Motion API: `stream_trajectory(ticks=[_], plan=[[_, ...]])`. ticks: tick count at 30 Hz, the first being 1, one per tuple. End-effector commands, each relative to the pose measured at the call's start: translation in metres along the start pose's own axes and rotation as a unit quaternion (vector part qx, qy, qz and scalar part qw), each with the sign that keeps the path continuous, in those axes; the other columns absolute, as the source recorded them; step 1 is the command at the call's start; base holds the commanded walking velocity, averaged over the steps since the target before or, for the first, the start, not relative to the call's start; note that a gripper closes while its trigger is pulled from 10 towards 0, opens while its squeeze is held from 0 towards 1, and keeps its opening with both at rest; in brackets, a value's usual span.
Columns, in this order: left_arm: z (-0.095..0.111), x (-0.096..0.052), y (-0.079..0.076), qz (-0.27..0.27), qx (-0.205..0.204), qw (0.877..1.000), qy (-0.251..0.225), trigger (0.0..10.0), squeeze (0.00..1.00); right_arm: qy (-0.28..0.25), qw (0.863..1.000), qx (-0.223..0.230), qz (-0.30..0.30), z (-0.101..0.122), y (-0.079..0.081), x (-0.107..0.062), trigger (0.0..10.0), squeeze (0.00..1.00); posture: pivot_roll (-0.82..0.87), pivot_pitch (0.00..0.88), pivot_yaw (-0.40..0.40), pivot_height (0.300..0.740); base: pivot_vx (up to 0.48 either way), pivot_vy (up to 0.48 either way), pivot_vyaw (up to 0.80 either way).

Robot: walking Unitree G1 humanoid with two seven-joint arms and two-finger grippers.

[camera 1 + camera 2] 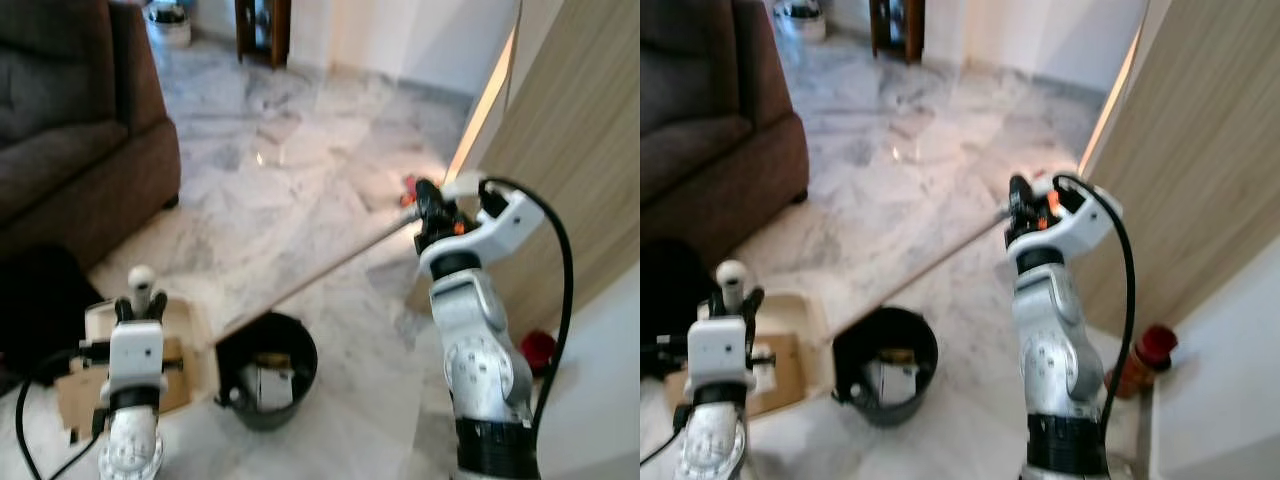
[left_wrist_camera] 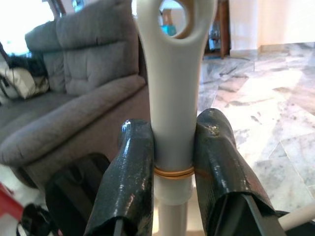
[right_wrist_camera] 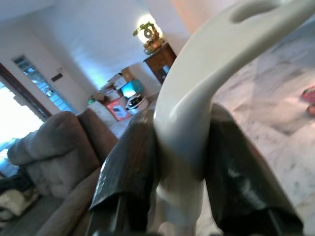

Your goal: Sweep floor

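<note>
At far left stands one brown sofa (image 1: pixel 70 130) on the marble floor (image 1: pixel 270 190). In front of it, low down, the left gripper (image 2: pixel 170 169) clamps the white handle (image 2: pixel 172 98) of what seems to be a dustpan (image 1: pixel 165 350), upright, likely so the pan sits flat to receive dirt. Just beside it stands one black bucket (image 1: pixel 268 370) holding rubbish. A long broom pole (image 1: pixel 320 275) slants above the bucket up to the right gripper (image 3: pixel 179 162), whose two fingers squeeze the pole's curved white end, probably to steer the sweeping. Two red objects lie by the wooden wall (image 1: pixel 580 150).
</note>
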State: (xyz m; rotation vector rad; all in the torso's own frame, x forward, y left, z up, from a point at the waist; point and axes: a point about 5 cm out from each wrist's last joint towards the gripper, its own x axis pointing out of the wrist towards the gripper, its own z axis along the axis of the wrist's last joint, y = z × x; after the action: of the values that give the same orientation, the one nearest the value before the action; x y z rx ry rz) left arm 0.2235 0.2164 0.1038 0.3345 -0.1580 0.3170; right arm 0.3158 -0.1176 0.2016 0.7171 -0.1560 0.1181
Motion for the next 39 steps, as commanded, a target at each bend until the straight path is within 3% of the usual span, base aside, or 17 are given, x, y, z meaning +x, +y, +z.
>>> stream_trajectory(ticks=[1,22,27,39], plan=[[0.0068,0.0019,0.0014,0.003,0.003,1.000,-0.019,10.0,0.00,-0.026,0.999,0.035,0.023,0.0074,0.0135,0.0007,10.0,0.00,0.21,0.085,-0.089,0.740,0.262,0.000,0.00],[0.0067,0.0019,0.0003,-0.001,0.000,1.000,-0.019,10.0,0.00,-0.020,0.999,0.037,0.020,0.0057,0.0128,0.0009,10.0,0.00,0.21,0.087,-0.090,0.740,0.260,0.000,0.00],[0.0094,-0.0005,-0.0062,-0.033,-0.016,0.999,-0.025,10.0,0.00,-0.022,0.999,0.035,0.017,0.0061,0.0118,0.0011,10.0,0.00,0.21,0.088,-0.089,0.740,0.000,0.000,0.00],[0.0141,-0.0031,-0.0044,-0.046,-0.009,0.998,-0.029,10.0,0.00,-0.063,0.997,-0.018,-0.027,0.0133,0.0040,0.0020,10.0,0.00,0.22,0.089,-0.089,0.740,0.000,0.000,0.00]])
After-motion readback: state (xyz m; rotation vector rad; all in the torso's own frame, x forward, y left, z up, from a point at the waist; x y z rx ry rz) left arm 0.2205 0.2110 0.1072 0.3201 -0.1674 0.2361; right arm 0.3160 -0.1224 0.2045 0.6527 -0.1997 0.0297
